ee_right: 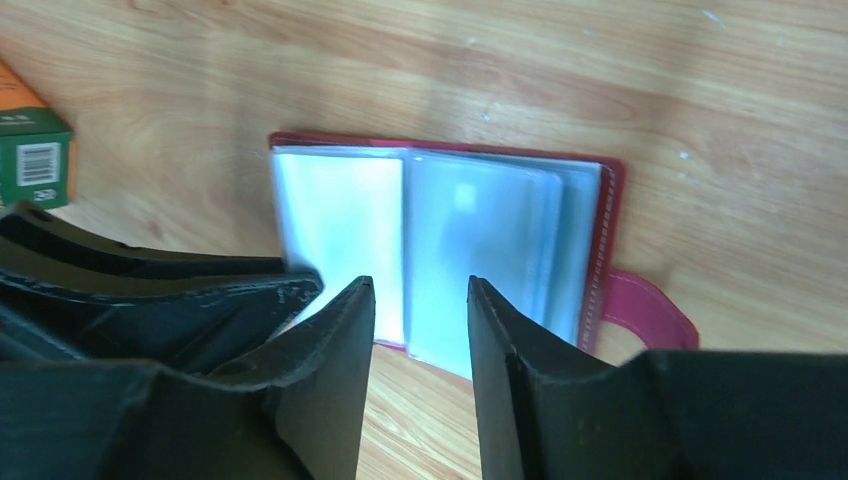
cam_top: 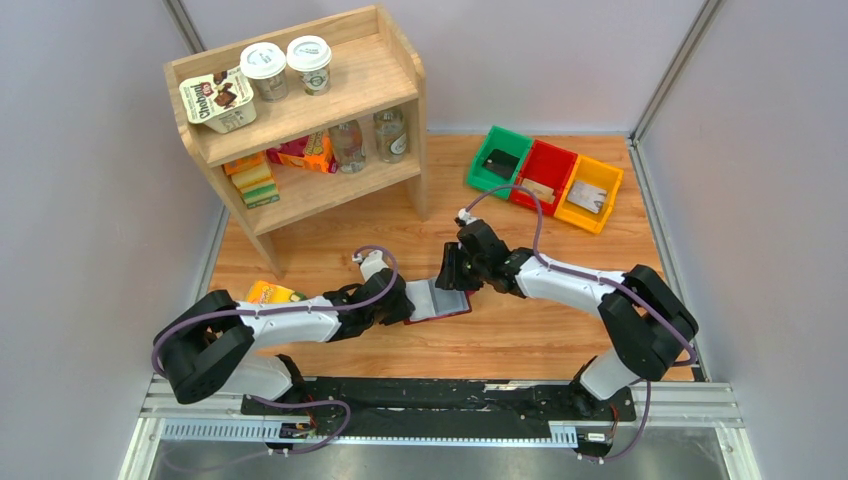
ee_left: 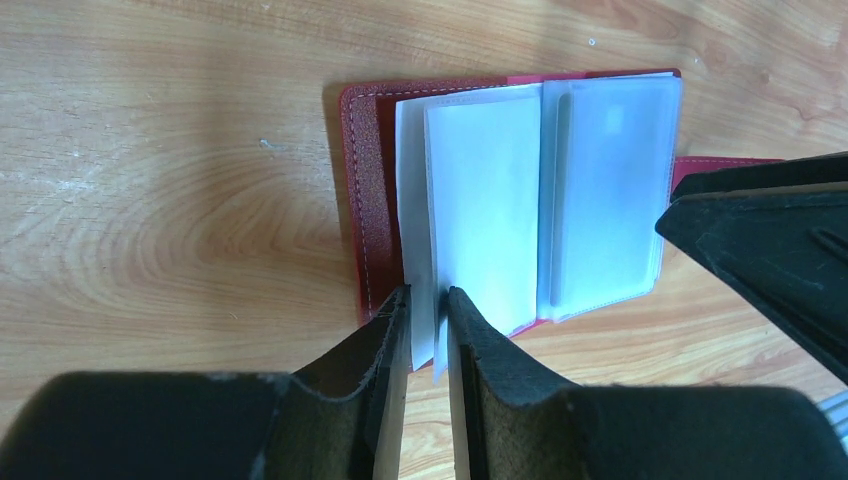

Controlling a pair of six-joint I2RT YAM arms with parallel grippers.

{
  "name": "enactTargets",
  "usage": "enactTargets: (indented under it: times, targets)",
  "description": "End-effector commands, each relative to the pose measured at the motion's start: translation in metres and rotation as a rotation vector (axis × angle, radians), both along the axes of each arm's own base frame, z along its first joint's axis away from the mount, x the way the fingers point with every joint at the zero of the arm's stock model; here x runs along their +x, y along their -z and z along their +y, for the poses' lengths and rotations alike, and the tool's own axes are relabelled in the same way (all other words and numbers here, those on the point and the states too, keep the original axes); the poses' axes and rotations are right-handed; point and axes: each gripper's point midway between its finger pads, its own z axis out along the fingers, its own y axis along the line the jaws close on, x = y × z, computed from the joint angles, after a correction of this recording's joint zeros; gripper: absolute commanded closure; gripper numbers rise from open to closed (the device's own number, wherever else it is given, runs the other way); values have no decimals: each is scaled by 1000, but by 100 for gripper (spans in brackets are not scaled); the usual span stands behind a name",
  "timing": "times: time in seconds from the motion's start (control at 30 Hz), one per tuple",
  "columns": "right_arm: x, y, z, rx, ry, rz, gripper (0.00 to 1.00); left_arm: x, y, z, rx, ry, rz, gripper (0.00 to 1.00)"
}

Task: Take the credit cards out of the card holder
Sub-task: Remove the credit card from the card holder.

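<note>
Wooden tabletop (cam_top: 560,330) bore the open card holder (cam_top: 440,300), lying between both arms. Left gripper (ee_left: 428,298) pinched a clear sleeve (ee_left: 480,200) by its edge; right gripper (ee_right: 420,290) hovered above, jaws parted, empty. Far right, three bins (cam_top: 556,152) each seemingly held a card (cam_top: 500,163). A stocked shelf (cam_top: 372,75) stood far left.

The card holder (ee_left: 372,200) has a grainy, stitched, leather-look cover and cloudy, faintly glossy plastic sleeves (ee_left: 600,190). The table (ee_left: 150,200) is smooth wood grain. The left gripper (ee_left: 428,295) has matt, rough black fingers (ee_left: 500,390).
</note>
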Motion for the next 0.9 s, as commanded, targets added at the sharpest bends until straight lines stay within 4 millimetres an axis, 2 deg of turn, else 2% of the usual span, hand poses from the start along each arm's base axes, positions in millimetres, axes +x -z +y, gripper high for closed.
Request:
enactTargets:
  times: [0.0,0.13,0.3,0.67,0.87]
  targets:
    - [6,2,-11,-73,15,-33,54,-1,-3,0,-19,-6,-1,73]
    - [6,6,-17,-104,23,-33,45,-2,-4,0,-23,-4,-1,73]
    - [5,9,-18,-109,15,-26,41,-3,-2,1,-17,-5,2,73]
    - [-1,19,-8,-91,-35,12,43,-3,-1,-3,-26,6,10,73]
    - [-5,1,0,-30,-64,-4,50,-4,1,-4,-27,15,14,73]
